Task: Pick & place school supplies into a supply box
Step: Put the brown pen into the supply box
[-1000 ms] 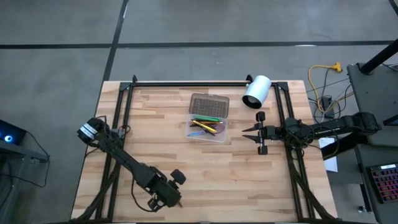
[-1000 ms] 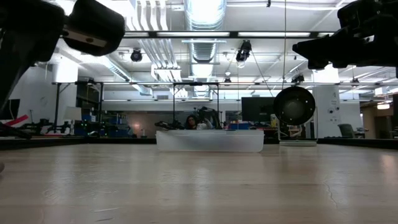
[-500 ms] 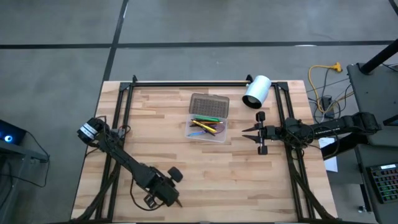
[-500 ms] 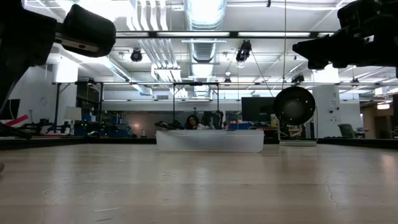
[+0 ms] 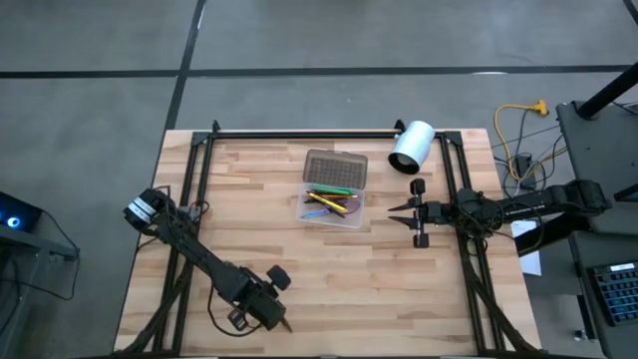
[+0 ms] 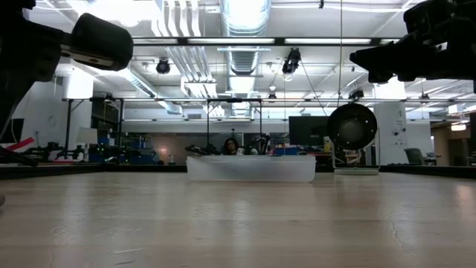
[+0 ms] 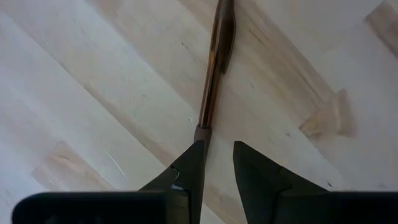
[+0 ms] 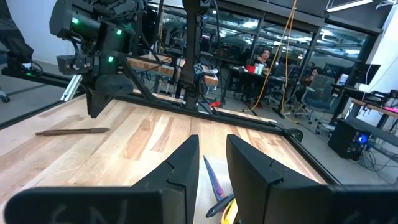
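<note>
We judge the task nearly finished: the supply box sits open near the middle of the table, and green, yellow, orange and blue pencils and pens already lie in its tray. What seems left is one dark brown pencil, lying flat on the wood in front of the left gripper, at the table's near edge and well apart from the box. That gripper hangs low over the boards with its fingers a narrow gap apart and nothing between them; the pencil's end lies just at one fingertip, but we cannot tell whether they touch. The right gripper waits to the right of the box, its fingers also slightly apart and empty. From above, the pencil is hard to make out beside the left arm. We cannot pick out the scissors in any view, and the low view shows only the box's translucent wall, not its contents.
</note>
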`<state>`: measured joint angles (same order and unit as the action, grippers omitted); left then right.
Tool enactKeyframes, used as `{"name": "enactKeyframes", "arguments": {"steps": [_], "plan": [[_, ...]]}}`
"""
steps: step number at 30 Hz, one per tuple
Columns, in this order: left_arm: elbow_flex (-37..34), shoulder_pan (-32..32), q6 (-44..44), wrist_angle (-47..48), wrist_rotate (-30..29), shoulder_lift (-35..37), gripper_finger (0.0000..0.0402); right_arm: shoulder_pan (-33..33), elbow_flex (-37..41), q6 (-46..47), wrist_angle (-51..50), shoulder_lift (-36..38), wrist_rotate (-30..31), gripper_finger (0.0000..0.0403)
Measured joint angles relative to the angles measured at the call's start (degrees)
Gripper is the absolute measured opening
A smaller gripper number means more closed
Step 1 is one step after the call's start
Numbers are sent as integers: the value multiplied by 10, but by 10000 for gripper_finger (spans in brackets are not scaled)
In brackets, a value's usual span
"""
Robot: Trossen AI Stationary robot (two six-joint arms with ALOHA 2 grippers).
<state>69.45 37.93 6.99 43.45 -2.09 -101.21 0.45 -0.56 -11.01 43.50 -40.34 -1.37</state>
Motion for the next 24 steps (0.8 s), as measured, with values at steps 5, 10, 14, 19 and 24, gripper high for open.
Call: {"name": "enactKeyframes", "arguments": {"steps": [5,10,14,19,24], "plan": [[0,0,0,11,-2,0,82,0,0,0,0,0,0,73],[0,0,0,16,-16,0,113,0,0,-1,0,0,0,73],[0,0,0,33,-32,0,124,0,0,-1,0,0,0,73],[0,0,0,37,-40,0,125,0,0,-1,0,0,0,73],[0,0,0,39,-41,-9,125,0,0,-1,0,0,0,73]]}}
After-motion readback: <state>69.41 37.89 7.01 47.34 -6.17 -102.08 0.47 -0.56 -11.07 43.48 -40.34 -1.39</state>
